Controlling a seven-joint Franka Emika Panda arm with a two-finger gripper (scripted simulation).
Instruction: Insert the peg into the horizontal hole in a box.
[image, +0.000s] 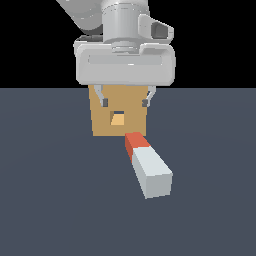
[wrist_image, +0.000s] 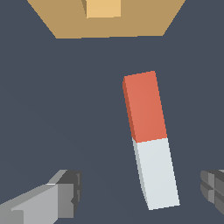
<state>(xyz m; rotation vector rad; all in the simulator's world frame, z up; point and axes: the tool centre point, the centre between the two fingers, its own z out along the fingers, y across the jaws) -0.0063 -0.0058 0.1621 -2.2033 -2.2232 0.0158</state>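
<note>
Pale grey with one red end, the peg (image: 148, 166) lies flat on the dark floor (image: 50, 200), nearest the exterior camera, its red end pointing toward the box (image: 107, 127). Behind it the tan box stands, its square hole (image: 118, 119) facing forward. Above, the gripper (image: 125, 102) hangs with fingers (wrist_image: 48, 199) spread wide, holding nothing, apart from the peg.

peg (image: 149, 167): flat, red end near box (image: 131, 125) | hole (image: 118, 119): seemingly empty
</note>
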